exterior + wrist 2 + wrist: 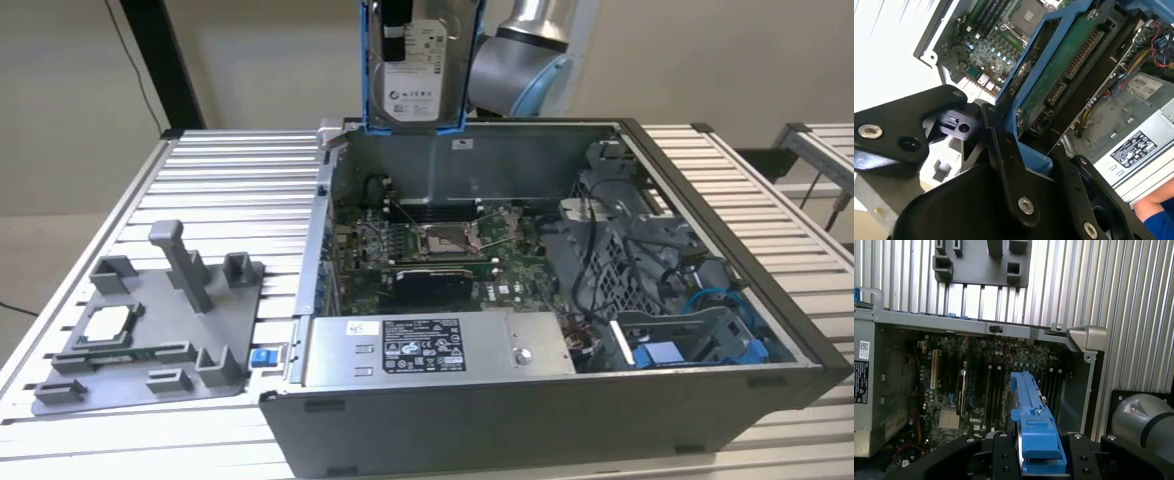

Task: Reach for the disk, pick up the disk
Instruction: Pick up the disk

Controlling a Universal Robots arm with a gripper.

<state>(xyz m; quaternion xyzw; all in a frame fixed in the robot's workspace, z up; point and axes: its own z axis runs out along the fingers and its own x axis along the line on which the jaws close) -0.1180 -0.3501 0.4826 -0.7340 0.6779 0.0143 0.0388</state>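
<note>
Exterior view: upright silver disk, blue-railed

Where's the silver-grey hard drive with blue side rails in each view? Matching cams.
Exterior view: silver-grey hard drive with blue rails, top centre, upright above the open grey computer case.
Second wrist view: hard drive, green circuit side facing camera.
First wrist view: hard drive, edge-on, blue rail foremost.
Shared landmark: green motherboard.
</note>
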